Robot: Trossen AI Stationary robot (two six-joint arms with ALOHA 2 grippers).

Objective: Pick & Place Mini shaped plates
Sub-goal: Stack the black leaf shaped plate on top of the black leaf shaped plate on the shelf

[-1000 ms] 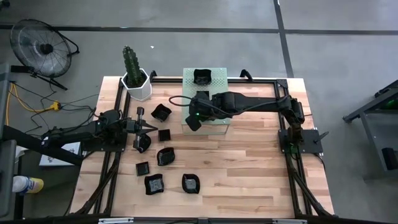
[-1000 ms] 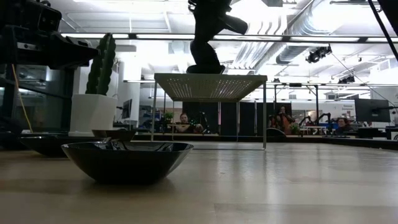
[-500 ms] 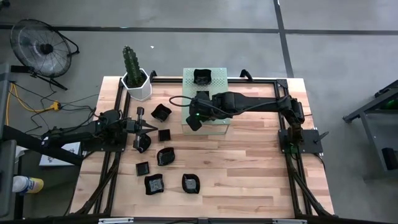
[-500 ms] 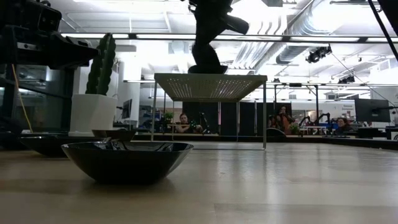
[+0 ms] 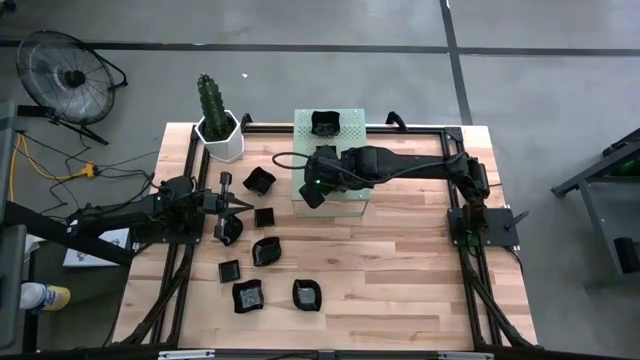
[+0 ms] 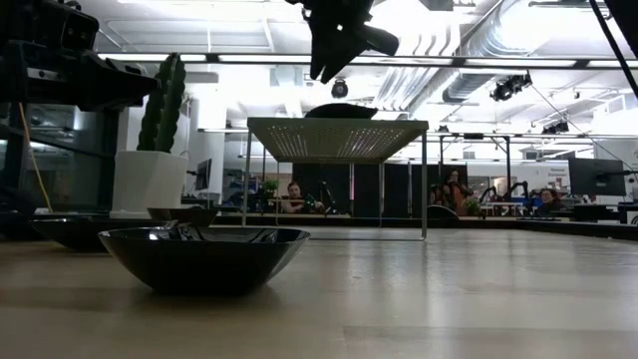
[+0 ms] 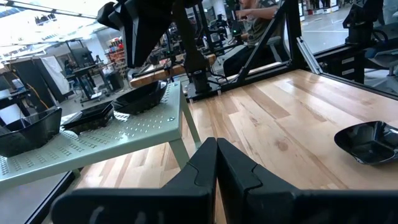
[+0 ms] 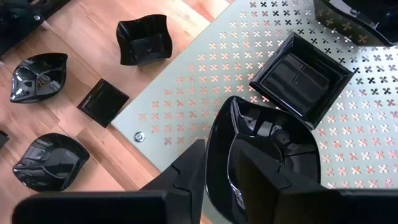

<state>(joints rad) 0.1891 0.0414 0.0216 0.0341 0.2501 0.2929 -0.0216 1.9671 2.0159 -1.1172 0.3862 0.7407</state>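
Several glossy black mini plates lie on the wooden table. Others sit on the pale green perforated stand: a wavy dish, a square one and one at the far edge. My right gripper hangs open above the stand's near left corner, straight over the wavy dish, which rests on its base, and clear of it. My left gripper is shut and waits at the table's left, well above the plates.
A white hexagonal cactus pot stands at the far left corner of the table. A dark frame edges the table. Bare wood lies on the near right. People sit in the room beyond the table.
My right gripper has opened a little above the stand. It has let go of the wavy dish, which stays on the stand's top. The left arm has kept still.
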